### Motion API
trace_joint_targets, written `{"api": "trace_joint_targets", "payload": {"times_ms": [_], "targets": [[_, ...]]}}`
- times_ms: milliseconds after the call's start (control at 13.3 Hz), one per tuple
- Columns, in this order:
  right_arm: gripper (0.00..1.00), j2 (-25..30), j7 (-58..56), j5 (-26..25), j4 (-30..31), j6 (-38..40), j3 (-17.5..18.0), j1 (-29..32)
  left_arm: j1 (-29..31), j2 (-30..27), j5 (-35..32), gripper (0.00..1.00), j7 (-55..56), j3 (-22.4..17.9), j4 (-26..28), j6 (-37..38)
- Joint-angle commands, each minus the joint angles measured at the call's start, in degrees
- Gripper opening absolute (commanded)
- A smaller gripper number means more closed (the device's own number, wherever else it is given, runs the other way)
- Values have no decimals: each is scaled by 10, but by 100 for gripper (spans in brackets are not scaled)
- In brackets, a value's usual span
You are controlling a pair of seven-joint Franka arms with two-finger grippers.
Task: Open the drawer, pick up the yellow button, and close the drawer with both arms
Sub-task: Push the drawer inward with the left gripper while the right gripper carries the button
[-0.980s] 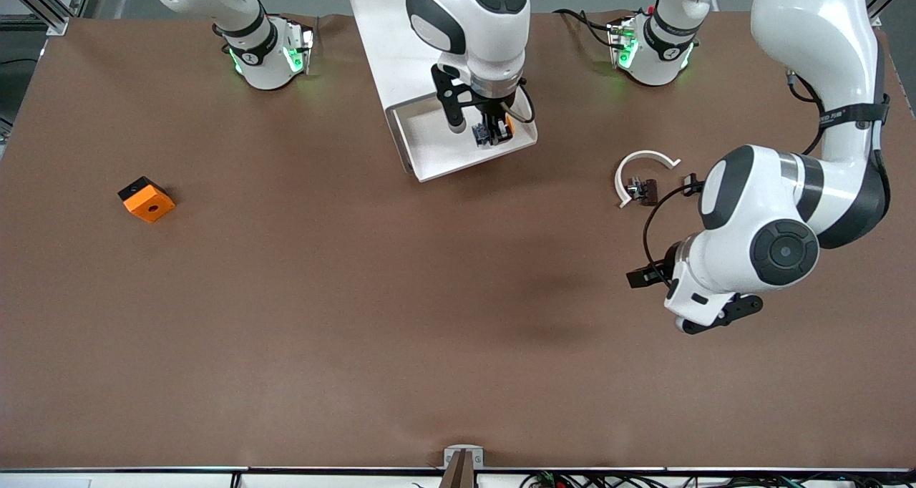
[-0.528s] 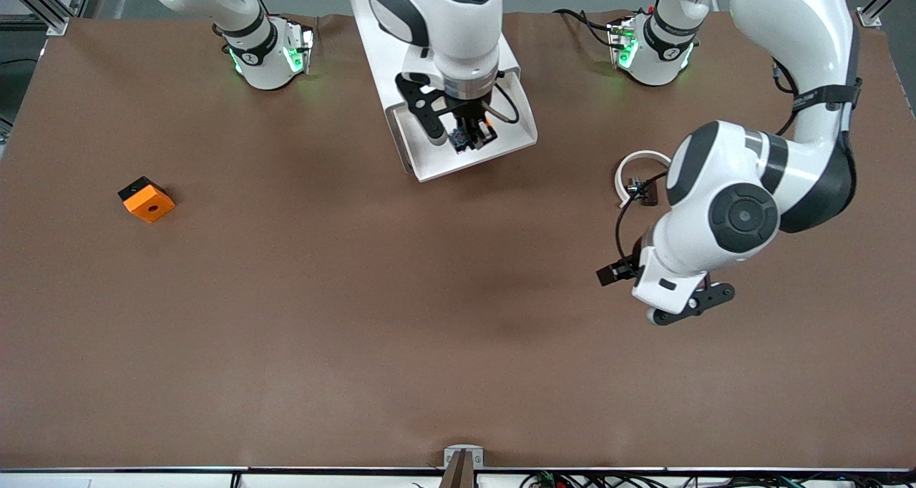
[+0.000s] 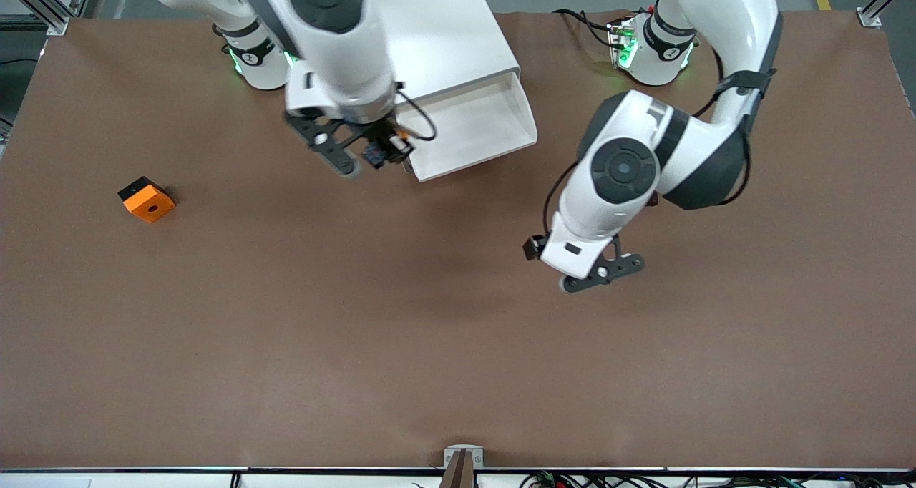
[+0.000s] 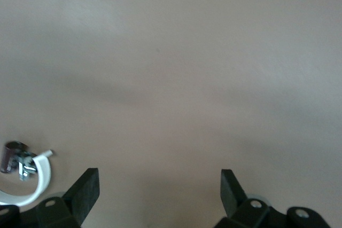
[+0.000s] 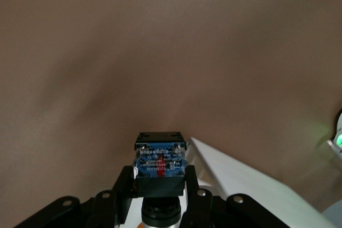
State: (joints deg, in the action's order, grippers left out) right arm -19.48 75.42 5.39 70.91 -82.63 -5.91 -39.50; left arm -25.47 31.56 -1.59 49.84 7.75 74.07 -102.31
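- Your button [image 5: 160, 165] is clamped in the right gripper [image 3: 379, 152], up in the air over the table [image 3: 458, 373] just beside the open drawer's [image 3: 469, 127] front corner toward the right arm's end.
- In the right wrist view, its blue-and-black body faces the camera, the fingers [image 5: 121, 185] pinching it on both sides.
- What's left, as I judge it, is setting the button down and pushing the drawer shut.
- The drawer's front lip faces the front camera; your left gripper [image 3: 600, 270] hangs over bare table in front of it, toward the left arm's end, jaws spread wide and holding nothing.
- The brown mat below both grippers is flat and bare. The orange block [image 3: 146, 199] sits well apart, and a white arc clip [image 4: 26, 172] lies near the left gripper.
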Motion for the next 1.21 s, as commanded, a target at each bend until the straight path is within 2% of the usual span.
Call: {"api": "trace_joint_targets", "payload": {"times_ms": [0,151,452,678,904,1130], "targets": [[0,38,-107,-2,37,11,11,60,-26,0,25,100,49,2,8,-24],[0,64,-207,-2,72,7,11,115,-50,13,30,100,72,2,14,-30],[0,63,-378,-6,84,-3,11,218,-86,24,36,100,85,3,25,-37],[0,72,-490,-27,134,-41,10,274,-107,28,55,100,101,2,27,-49],[0,77,-574,-57,196,-117,10,325,-123,27,65,100,116,8,29,-49],[0,83,-635,-71,284,-227,10,365,-137,28,69,100,129,9,33,-49]]}}
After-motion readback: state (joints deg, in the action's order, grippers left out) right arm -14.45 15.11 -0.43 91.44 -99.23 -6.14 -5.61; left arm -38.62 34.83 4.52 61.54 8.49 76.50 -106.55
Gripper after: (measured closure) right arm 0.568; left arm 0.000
